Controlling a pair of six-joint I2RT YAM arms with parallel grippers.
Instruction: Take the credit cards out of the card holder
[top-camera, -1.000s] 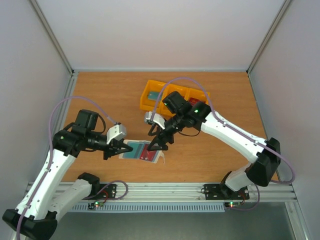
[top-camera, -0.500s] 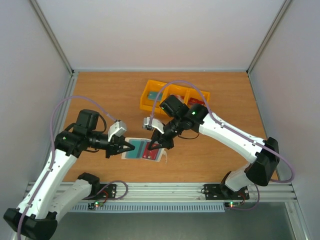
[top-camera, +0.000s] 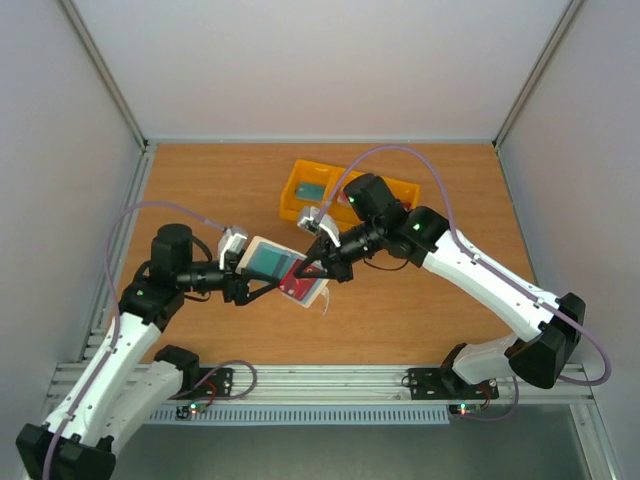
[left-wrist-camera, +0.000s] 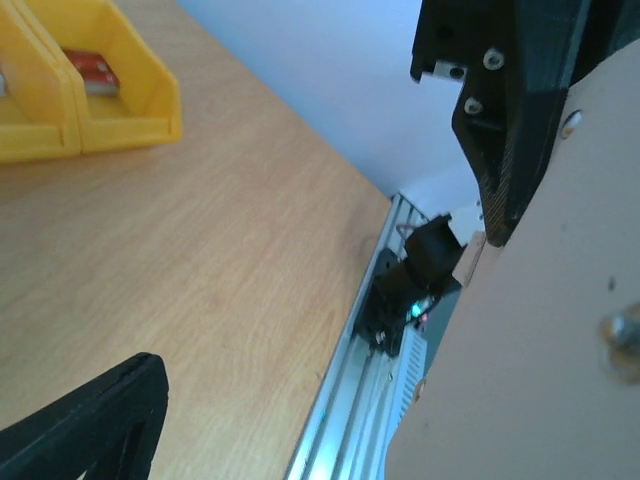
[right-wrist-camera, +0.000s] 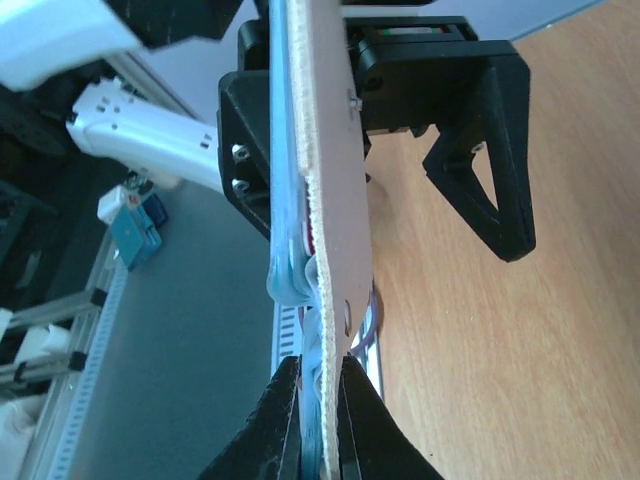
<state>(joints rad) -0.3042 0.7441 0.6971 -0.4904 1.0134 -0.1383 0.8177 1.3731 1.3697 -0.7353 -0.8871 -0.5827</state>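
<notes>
Nearest the arm bases, the left fingers (left-wrist-camera: 100, 425) stand wide apart and hold nothing. One lies well off to the side; the other sits close against the beige back of the card holder (right-wrist-camera: 335, 200), which passes between them ungripped. The right fingers (right-wrist-camera: 285, 430) are pinched tight on the holder's opposite edge, with the beige wall and bluish inner layer both caught between them, and they alone carry it. The holder appears raised clear of the counter (top-camera: 200, 190), tilted, left of centre between the two arms, with its strap tab (top-camera: 325, 300) hanging free beneath. Inside it a teal credit card (top-camera: 268, 261) shows toward the left arm and a dark red credit card (top-camera: 294, 277) toward the right. Assessment: extraction is part done, and the step in hand is setting up the left fingers to take hold of the pouch so the right can let go. The next move calls for the left fingers to close on the holder, then the right fingers to open and release it. The main obstruction is the holder's own wall and its translucent layer, either of which could later be pinched together with a card. Farther back stands the yellow tray (left-wrist-camera: 120, 120), with a loose teal card (top-camera: 312, 190) in its left compartment and a red-and-white card (left-wrist-camera: 95, 72) in another. The right arm overhangs the tray's right end and hides part of it.
</notes>
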